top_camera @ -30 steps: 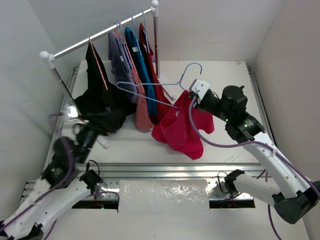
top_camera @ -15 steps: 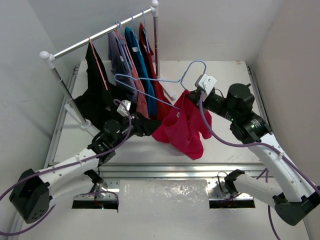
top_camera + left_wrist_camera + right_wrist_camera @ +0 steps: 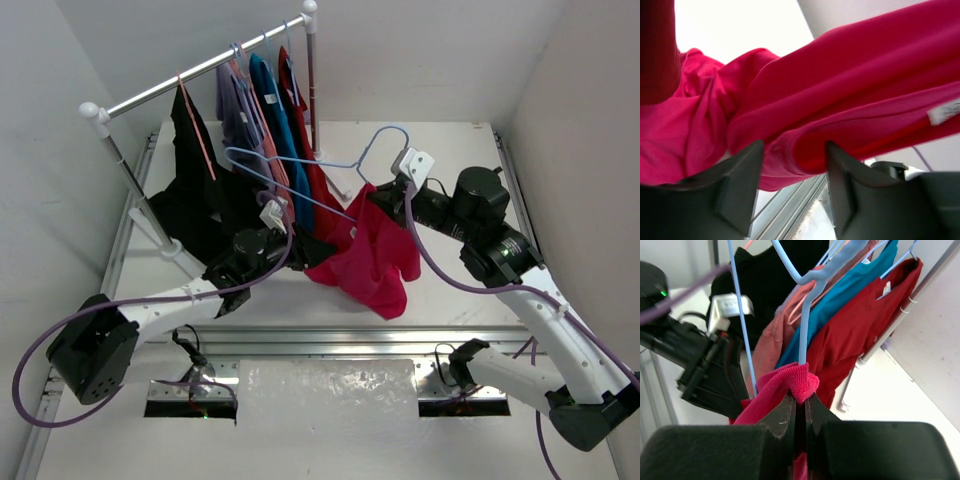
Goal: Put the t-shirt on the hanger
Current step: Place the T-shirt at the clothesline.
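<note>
The magenta t-shirt (image 3: 365, 258) hangs bunched from my right gripper (image 3: 374, 196), above the table. The pale blue hanger (image 3: 300, 180) juts left from that gripper, hook (image 3: 388, 136) up. In the right wrist view my right gripper (image 3: 800, 401) is shut on the hanger's wire (image 3: 807, 315), with the t-shirt's ribbed collar (image 3: 795, 377) wrapped over the jaw tips. My left gripper (image 3: 308, 250) is at the t-shirt's left edge. In the left wrist view it (image 3: 792, 152) is open, with a fold of t-shirt (image 3: 840, 115) between the fingertips. The white label (image 3: 945, 111) shows at the right.
A clothes rail (image 3: 200, 70) at the back left carries black (image 3: 195, 190), purple, salmon (image 3: 285, 225), teal (image 3: 275, 110) and dark red (image 3: 318, 195) shirts, right behind the hanger. A metal rail (image 3: 330, 340) and a plastic sheet (image 3: 330, 385) lie along the table's near edge.
My left arm has swung from the far left across to the t-shirt, its open gripper reaching the fabric's left edge. My right gripper has lifted the hanger and t-shirt slightly.
</note>
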